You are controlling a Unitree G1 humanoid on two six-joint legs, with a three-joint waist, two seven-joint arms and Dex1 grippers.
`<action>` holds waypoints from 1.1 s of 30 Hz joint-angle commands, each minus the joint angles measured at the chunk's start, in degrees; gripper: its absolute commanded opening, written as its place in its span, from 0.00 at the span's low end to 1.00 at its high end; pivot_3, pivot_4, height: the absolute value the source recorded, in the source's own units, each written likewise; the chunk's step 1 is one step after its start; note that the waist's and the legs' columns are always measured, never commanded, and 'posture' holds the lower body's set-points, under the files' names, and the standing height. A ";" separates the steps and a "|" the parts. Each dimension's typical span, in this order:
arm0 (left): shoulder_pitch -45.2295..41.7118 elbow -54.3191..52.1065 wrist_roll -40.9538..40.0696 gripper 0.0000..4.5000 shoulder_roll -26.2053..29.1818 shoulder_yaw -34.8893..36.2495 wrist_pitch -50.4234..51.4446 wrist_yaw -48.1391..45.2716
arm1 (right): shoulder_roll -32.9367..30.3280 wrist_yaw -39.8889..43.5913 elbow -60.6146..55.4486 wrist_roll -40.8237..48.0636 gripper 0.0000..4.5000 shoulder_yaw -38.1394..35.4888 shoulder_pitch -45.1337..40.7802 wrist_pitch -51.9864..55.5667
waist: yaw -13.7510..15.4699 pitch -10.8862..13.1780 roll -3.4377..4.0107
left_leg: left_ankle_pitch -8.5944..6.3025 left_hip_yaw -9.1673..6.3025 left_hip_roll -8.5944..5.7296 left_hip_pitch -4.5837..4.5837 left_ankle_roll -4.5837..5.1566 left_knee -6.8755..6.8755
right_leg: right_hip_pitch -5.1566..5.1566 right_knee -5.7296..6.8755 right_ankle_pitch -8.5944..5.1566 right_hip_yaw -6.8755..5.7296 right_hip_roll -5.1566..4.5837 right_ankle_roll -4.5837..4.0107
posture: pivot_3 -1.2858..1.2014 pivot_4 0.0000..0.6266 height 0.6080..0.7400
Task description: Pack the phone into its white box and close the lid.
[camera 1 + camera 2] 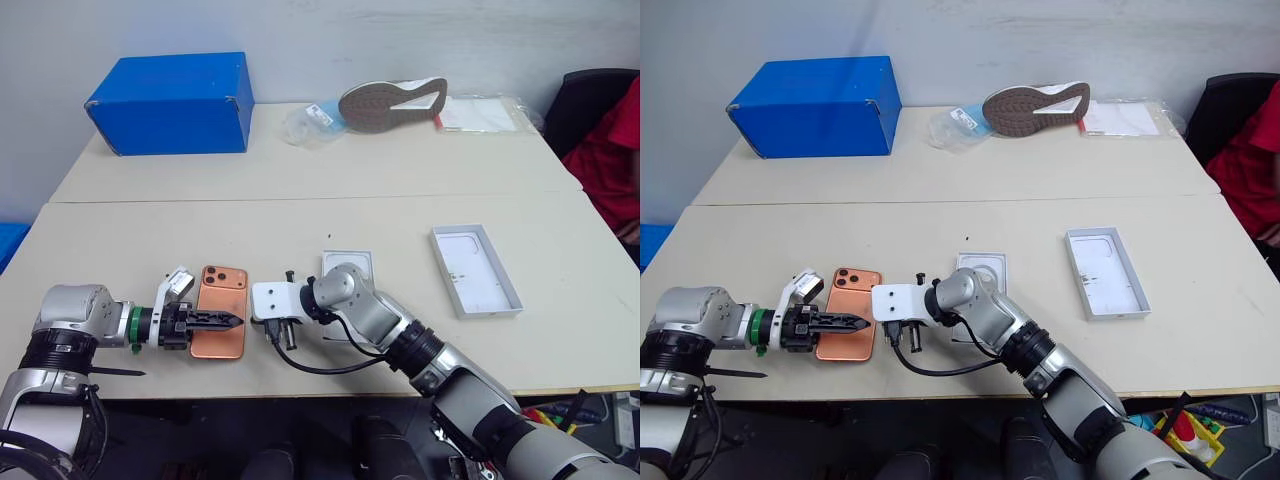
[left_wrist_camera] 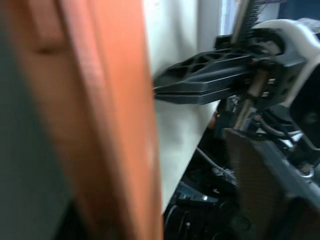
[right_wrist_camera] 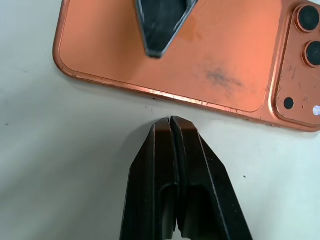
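The orange phone lies back up near the table's front edge, with its camera lenses at the far end. My left gripper reaches in from the left and lies across the phone's back; its tip also rests over the phone in the right wrist view. My right gripper is shut and empty, its tips right at the phone's right long edge. The white box, a shallow open tray with a greyish floor, lies well to the right. The lid lies partly hidden behind my right arm.
The flat white lid lies partly hidden behind my right arm. At the back of the table are a blue box, an upturned shoe and clear plastic bags. A person in red sits at the right edge.
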 commanded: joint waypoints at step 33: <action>-11.53 -16.84 -23.00 0.02 -8.42 2.89 8.75 13.83 | -41.75 5.50 -63.63 33.26 1.00 -50.12 31.21 31.35 | 2.04 0.89 -1.19 | 0.07 -0.09 -0.07 -2.06 -0.05 0.95 | -1.52 -0.05 0.09 -0.15 -0.19 0.15 | 0.52 0.24 1.00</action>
